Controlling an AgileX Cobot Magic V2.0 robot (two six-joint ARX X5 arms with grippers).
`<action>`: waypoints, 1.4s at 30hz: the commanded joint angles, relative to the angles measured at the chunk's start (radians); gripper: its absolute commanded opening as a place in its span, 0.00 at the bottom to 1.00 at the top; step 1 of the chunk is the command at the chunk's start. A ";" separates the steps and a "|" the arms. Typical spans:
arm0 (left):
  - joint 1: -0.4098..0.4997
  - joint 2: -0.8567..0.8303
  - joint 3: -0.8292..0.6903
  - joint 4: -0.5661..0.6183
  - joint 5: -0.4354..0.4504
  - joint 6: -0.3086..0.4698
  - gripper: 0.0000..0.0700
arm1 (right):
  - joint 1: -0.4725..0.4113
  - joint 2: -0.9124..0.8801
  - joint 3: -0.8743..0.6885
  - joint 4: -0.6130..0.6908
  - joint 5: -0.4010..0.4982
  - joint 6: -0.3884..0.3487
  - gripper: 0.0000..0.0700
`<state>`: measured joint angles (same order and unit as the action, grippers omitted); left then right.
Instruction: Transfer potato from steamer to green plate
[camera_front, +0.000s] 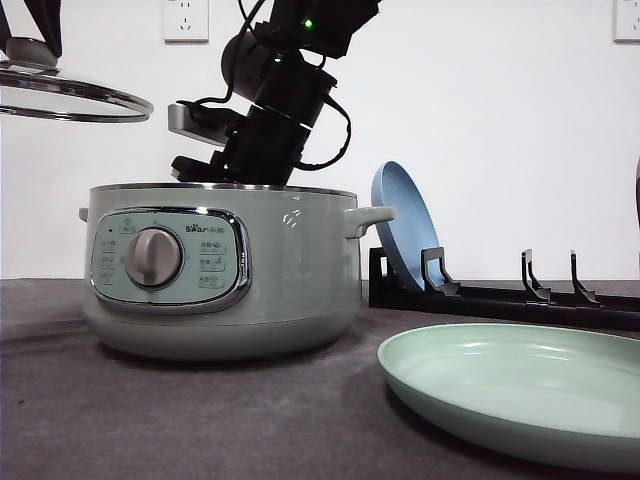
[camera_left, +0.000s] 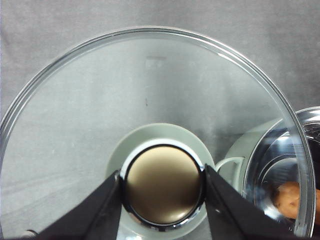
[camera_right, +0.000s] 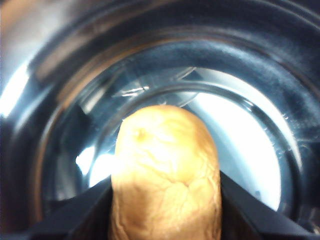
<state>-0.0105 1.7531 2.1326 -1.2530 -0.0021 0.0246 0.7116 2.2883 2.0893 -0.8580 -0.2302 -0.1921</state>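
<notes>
Right claw (camera_right: 165, 200) grips potato (camera_right: 165, 175) inside steamer (camera_front: 225, 270).

A dark grey surface (camera_front: 200, 420) carries the sage-green steamer (camera_front: 290, 290) toward its left, the green plate (camera_front: 520, 385) at its front right, and a black dish rack (camera_front: 520, 298) along the back edge.

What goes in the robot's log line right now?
left: holds round glass lid aloft | right: jaws around orange-brown potato inside sage-green steamer | pale green plate: empty
</notes>
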 joint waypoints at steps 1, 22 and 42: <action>0.000 -0.010 0.037 0.034 0.001 -0.004 0.00 | 0.008 0.011 0.054 -0.013 0.004 0.026 0.27; 0.000 -0.010 0.037 0.025 0.001 -0.004 0.00 | -0.078 -0.420 0.091 -0.537 0.047 0.025 0.28; -0.001 -0.010 0.037 0.024 0.001 -0.004 0.00 | -0.135 -1.072 -0.905 -0.176 0.097 0.148 0.28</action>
<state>-0.0107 1.7531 2.1326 -1.2606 -0.0017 0.0246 0.5701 1.2068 1.1946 -1.0529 -0.1346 -0.0799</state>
